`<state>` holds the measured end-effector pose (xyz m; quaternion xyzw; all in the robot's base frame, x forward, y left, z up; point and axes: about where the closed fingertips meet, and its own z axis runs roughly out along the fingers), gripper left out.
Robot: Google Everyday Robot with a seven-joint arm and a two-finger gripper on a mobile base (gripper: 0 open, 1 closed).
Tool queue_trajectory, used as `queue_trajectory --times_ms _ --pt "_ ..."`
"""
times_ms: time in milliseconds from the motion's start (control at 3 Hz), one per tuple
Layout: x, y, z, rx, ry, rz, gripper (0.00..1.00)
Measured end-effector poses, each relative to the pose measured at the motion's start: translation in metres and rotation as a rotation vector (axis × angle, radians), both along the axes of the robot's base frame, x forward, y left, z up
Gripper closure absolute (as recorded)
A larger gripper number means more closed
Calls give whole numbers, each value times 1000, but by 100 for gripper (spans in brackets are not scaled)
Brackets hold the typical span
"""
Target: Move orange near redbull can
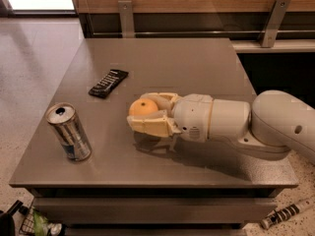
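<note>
The orange (142, 107) is a small round fruit held between the cream fingers of my gripper (139, 110), which is shut on it just above the tabletop, near the middle front. The white arm reaches in from the right. The redbull can (68, 132), silver with blue patches and an open pull-tab top, stands upright near the table's front left corner, about one can's height to the left of the orange.
A flat black remote-like bar (108, 82) lies on the grey table (197, 63) behind and left of the gripper. The table's front edge is close below the can. A wooden rail with metal brackets runs along the back.
</note>
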<state>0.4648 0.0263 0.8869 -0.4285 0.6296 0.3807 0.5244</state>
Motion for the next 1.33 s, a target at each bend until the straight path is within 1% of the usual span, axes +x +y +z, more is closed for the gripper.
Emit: queue_trajectory --times_ms 333,667,1000,1333 --pt "-15 17 -15 -3 -4 -15 100" --pt "-27 31 -29 -35 17 -10 100" --pt "-37 43 -44 -60 54 7 100" --pt "-38 44 -43 -61 53 10 84"
